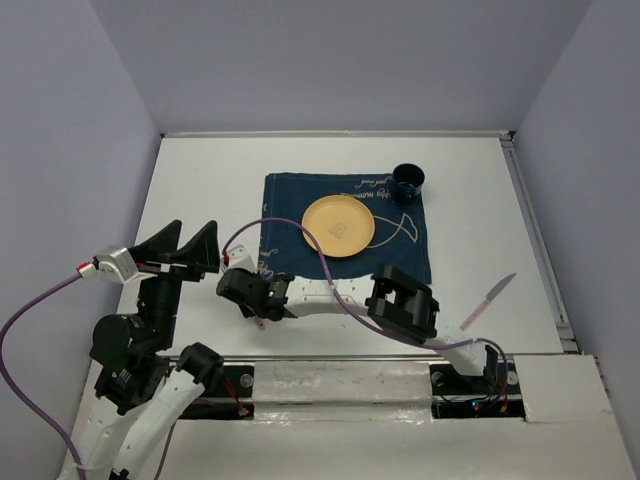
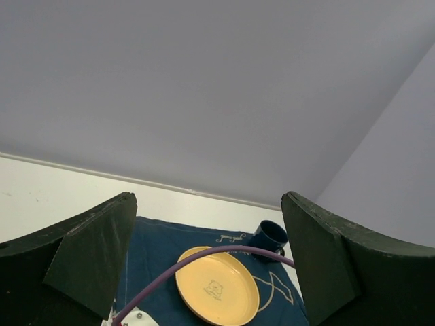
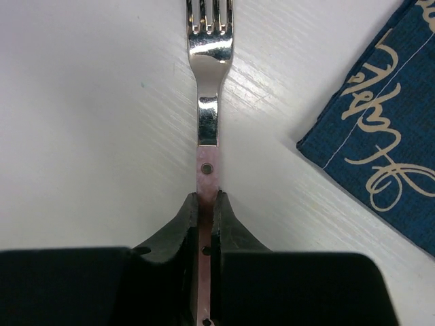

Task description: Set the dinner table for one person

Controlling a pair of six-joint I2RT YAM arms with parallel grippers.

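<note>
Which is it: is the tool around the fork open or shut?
Shut. In the right wrist view, the right tool pinches the pink handle of the fork from both sides, with no gap left.

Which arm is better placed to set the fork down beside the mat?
Right. The right pincer is shut on the fork, close to the dinner table beside the blue mat; the left pincer hangs open and empty.
</note>
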